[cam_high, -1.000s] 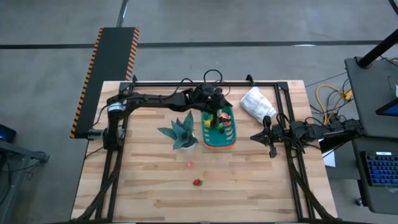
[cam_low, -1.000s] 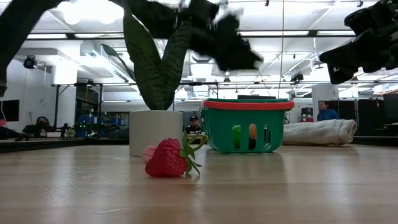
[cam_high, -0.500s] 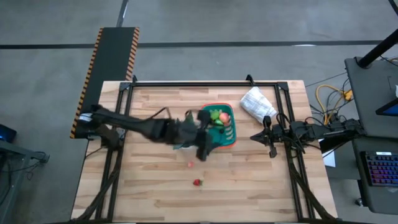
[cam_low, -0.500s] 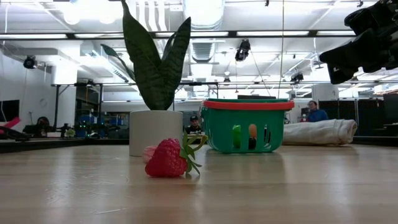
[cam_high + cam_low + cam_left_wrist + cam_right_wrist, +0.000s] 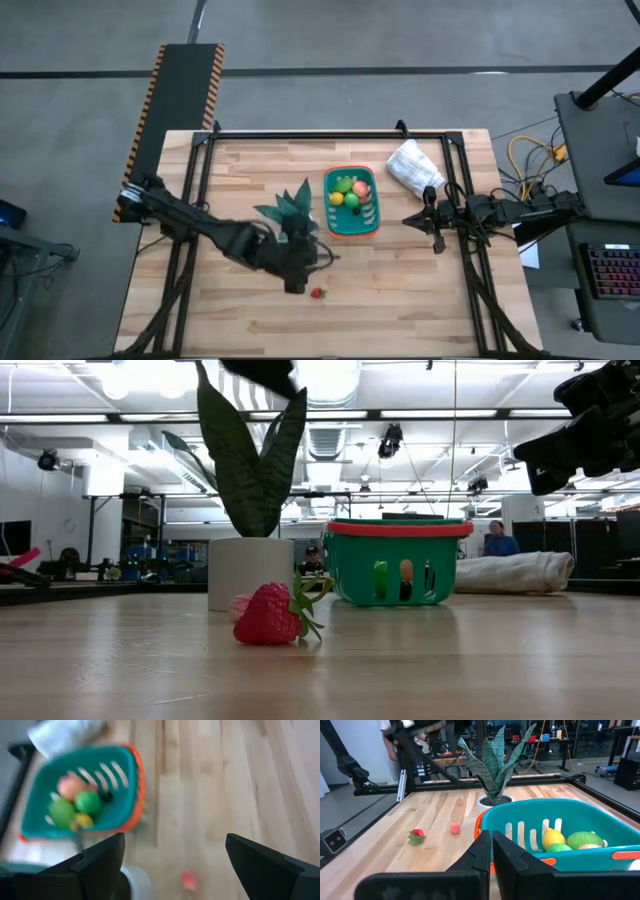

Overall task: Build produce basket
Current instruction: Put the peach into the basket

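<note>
The teal basket (image 5: 352,225) with its orange band stands on the table's far middle and holds green, yellow and orange produce (image 5: 346,188). A red strawberry (image 5: 318,293) lies on the table toward the near edge, and a small pink piece (image 5: 455,828) lies just behind it. My left gripper (image 5: 296,284) hovers open above the table beside these two loose pieces; its wrist view shows the pink piece (image 5: 188,880) below its spread fingers. My right gripper (image 5: 408,219) hangs shut just right of the basket (image 5: 560,827), touching nothing.
A potted spiky-leaved plant (image 5: 292,212) stands left of the basket, between it and my left arm. A white folded cloth lies at the far right corner. Bare wood stretches along the near edge. People show in the room beyond the table.
My left arm has swung from above the basket toward the table's near edge, passing over the plant, and now hangs above the loose strawberry and pink piece. The basket, the produce and my right arm have stayed where they were.
</note>
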